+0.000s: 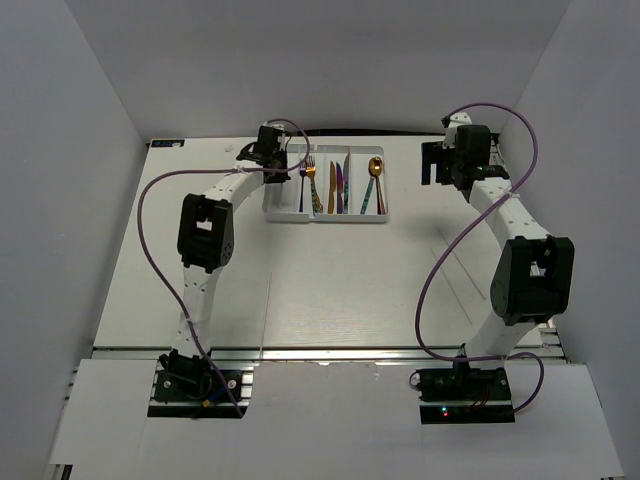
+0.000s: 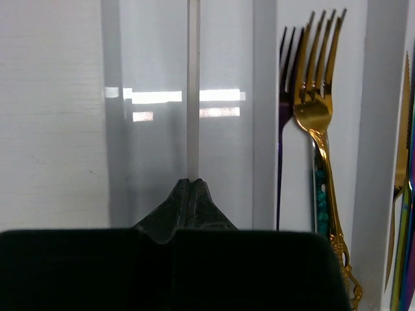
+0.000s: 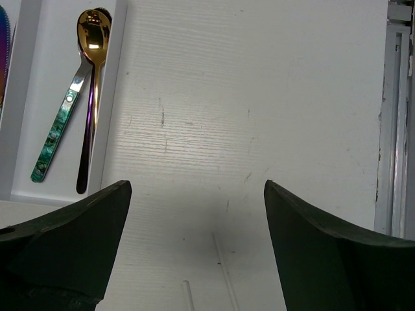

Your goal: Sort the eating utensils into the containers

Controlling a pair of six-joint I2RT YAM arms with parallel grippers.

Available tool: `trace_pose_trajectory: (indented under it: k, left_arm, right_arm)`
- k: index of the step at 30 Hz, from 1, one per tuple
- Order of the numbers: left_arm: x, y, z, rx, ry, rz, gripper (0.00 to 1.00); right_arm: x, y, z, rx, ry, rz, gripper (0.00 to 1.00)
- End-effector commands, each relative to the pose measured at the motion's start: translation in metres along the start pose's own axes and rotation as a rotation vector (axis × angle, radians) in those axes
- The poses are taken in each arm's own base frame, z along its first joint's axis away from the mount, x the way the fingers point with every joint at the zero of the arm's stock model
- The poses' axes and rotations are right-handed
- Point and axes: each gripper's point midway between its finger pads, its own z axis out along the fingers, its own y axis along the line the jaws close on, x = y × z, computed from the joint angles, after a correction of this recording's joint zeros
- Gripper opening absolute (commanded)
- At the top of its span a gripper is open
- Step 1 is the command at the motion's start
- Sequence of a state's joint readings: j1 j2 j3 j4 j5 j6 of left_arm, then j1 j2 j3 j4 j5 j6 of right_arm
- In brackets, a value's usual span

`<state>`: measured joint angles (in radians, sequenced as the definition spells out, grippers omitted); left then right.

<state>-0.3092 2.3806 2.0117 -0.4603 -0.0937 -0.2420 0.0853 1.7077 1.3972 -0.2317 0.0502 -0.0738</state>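
Since clear straws still lie on the table, sorting isn't done, left gripper (image 2: 190,184) clenched on a clear straw, right gripper (image 3: 198,188) splayed.

Left wrist view: the purple fork (image 2: 285,84) is partly covered by the gold fork (image 2: 316,110). A teal handle (image 2: 320,194) beneath is mostly hidden. The knives (image 2: 405,246) are cut off by the right edge.
Right wrist view: the stacked spoons (image 3: 91,39) are overlapped, and the lower bowls are concealed.
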Motion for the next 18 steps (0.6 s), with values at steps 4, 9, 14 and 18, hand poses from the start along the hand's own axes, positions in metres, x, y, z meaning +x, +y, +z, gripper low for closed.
trace_pose_trajectory:
  k: [4,9,14,18]
  left_arm:
    - [-0.046,0.009,-0.018,0.042,-0.088,-0.056,0.00]
    - [-0.009,-0.004,-0.019,0.150,0.031,-0.058,0.00]
    - [0.009,-0.010,-0.029,0.194,0.092,-0.086,0.00]
    - [0.017,-0.012,-0.034,0.205,0.117,-0.098,0.00]
  right_arm:
    - [-0.030,-0.006,-0.022,0.022,-0.091,-0.013,0.89]
    - [-0.033,-0.008,-0.020,0.027,-0.096,-0.010,0.89]
    - [-0.035,-0.007,-0.017,0.022,-0.096,-0.004,0.89]
    - [-0.034,-0.006,-0.017,0.019,-0.095,-0.003,0.89]
